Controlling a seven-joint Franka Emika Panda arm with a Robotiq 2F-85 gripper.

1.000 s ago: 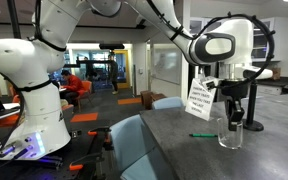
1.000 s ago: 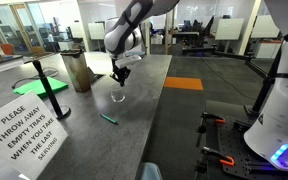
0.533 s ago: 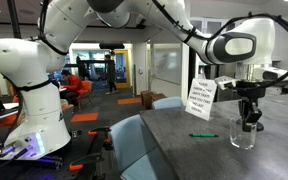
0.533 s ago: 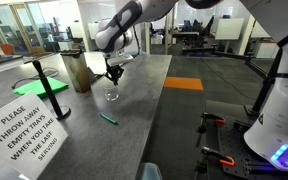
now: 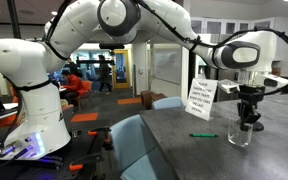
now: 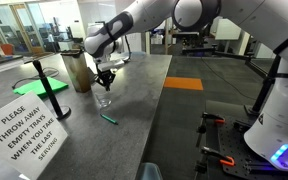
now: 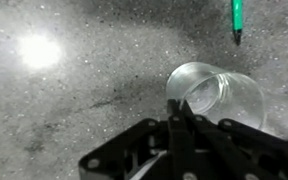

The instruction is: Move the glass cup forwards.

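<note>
The glass cup [image 7: 219,95] is a small clear tumbler held in my gripper. It shows in both exterior views [image 5: 241,136] [image 6: 103,99]. My gripper [image 7: 181,108] comes down from above, with its fingers closed together on the near rim wall of the cup. In the exterior views the gripper [image 5: 247,120] [image 6: 105,86] sits right over the cup's mouth, with the fingertips inside the rim line.
A green marker [image 7: 237,18] [image 6: 108,118] [image 5: 202,134] lies on the table near the cup. A white paper sign [image 6: 29,125] [image 5: 201,98], a black post with a round base [image 6: 41,78] and a brown bag [image 6: 78,70] stand nearby.
The gripper and the glass cup have moved together across the table, towards the brown bag and the black post, away from the green marker.
</note>
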